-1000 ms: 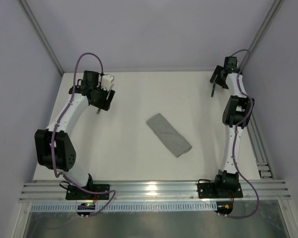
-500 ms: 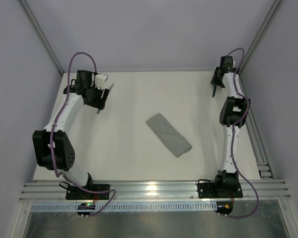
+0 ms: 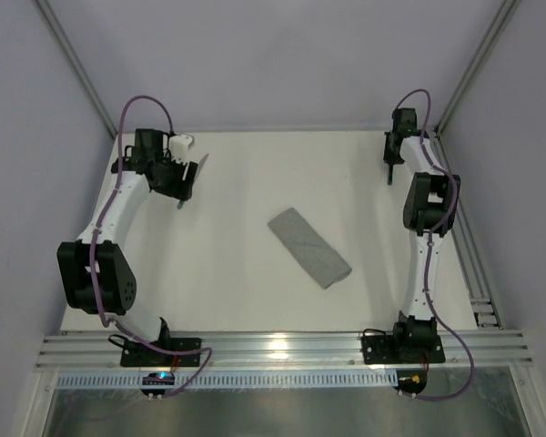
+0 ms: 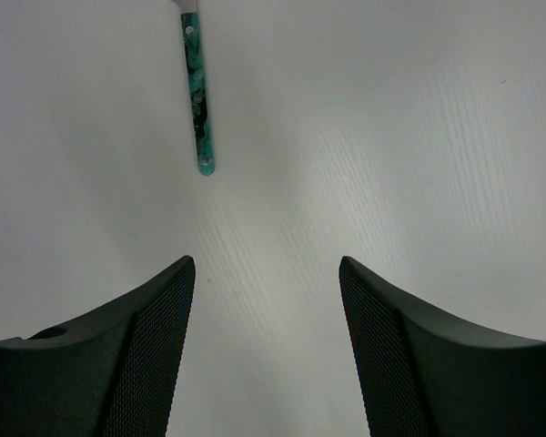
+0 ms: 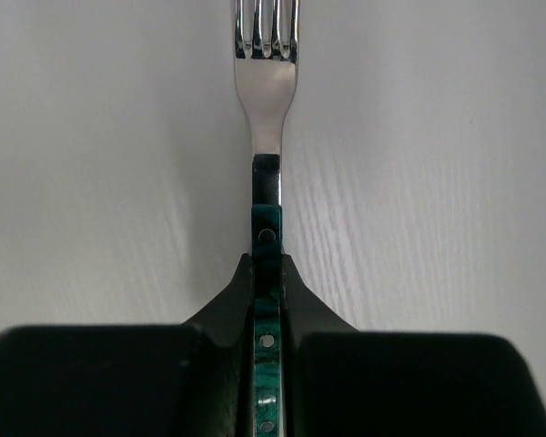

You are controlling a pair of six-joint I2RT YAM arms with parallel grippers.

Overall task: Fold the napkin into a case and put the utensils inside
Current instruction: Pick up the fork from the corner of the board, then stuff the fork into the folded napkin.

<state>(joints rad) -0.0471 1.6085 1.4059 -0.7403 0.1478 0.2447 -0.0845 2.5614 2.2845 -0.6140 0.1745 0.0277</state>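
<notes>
The napkin (image 3: 309,248) lies folded into a narrow grey case, slanting across the middle of the table. At the back right, my right gripper (image 5: 268,273) is shut on the teal handle of the fork (image 5: 267,100), whose silver tines point away over the table. In the top view that gripper (image 3: 390,166) sits by the back wall. My left gripper (image 4: 267,273) is open with nothing between its fingers, at the back left (image 3: 186,182). The knife's teal handle (image 4: 198,91) lies ahead of it and slightly left, apart from the fingers; its blade (image 3: 202,163) shows beside the gripper.
Grey walls with metal corner posts (image 3: 77,77) close the table at the back and sides. A metal rail (image 3: 282,349) carrying both arm bases runs along the near edge, and a rail strip (image 3: 478,273) runs down the right side.
My right gripper has shut on the fork handle while the arm barely moved. My left arm has shifted slightly back and left, its jaws still open.
</notes>
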